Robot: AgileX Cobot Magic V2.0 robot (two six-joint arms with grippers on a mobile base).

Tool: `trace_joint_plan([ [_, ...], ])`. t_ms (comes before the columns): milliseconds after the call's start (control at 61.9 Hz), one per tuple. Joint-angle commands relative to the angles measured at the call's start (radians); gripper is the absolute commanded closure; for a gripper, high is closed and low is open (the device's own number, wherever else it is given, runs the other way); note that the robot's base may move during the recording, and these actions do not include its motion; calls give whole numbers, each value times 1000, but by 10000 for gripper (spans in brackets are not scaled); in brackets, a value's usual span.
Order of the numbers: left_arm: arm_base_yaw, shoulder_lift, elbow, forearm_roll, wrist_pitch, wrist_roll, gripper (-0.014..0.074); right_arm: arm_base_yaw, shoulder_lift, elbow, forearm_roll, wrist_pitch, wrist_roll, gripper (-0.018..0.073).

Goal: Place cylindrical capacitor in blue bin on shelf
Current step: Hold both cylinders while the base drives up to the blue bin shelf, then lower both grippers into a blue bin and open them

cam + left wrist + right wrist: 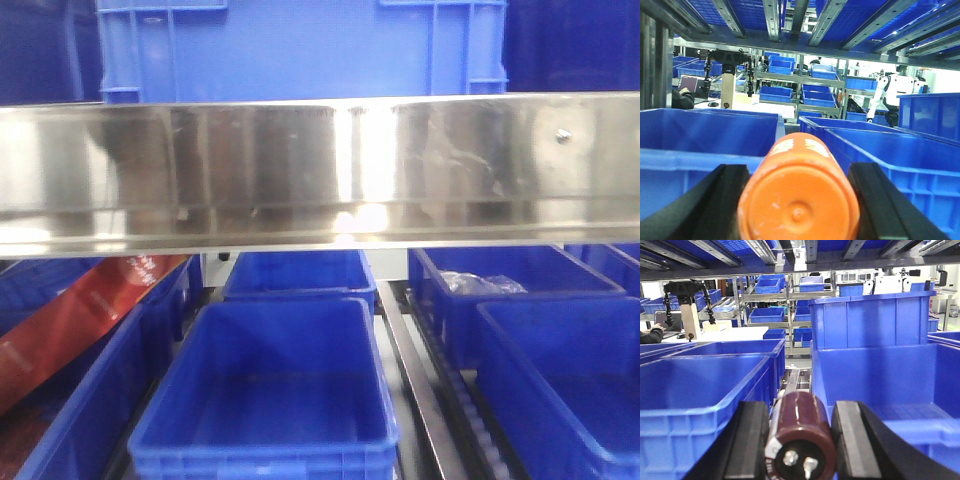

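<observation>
While neither tool showed in the front view, it laid out the shelf: a shiny steel rail ran across the middle, with blue bins on roller tracks below it. The near middle bin looked bare inside. A far right bin held something clear and crumpled, and a red strip slanted over the left ones. No capacitor could be seen there.

From the left wrist, the left tool was clamped on an orange cylinder, its round end toward the camera, with bin walls just beyond on both sides.

From the right wrist, the right tool gripped the capacitor between its black fingers. It was a dark cylinder, and the dark end with two terminals faced the camera. It hung at rim height, lined up with the roller track between a left bin and a right bin, so it was not over either opening.

By my judgement the carry was nearly done and the drop was not yet made. Next the right tool would need to shift sideways past a rim, come over one bin's opening, lower a little and then spread its fingers. Which bin was meant I could not tell.
</observation>
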Motion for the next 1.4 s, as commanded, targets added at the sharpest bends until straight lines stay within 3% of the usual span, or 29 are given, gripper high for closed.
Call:
trace_joint_plan([
  [0,3,-5,-1,-4,-28,-6,708,-1,-4,0,-10,-25,-3,722],
  [1389,3,-5,-1,-4,-56,-6,708,-1,-4,0,-10,-25,-3,722],
])
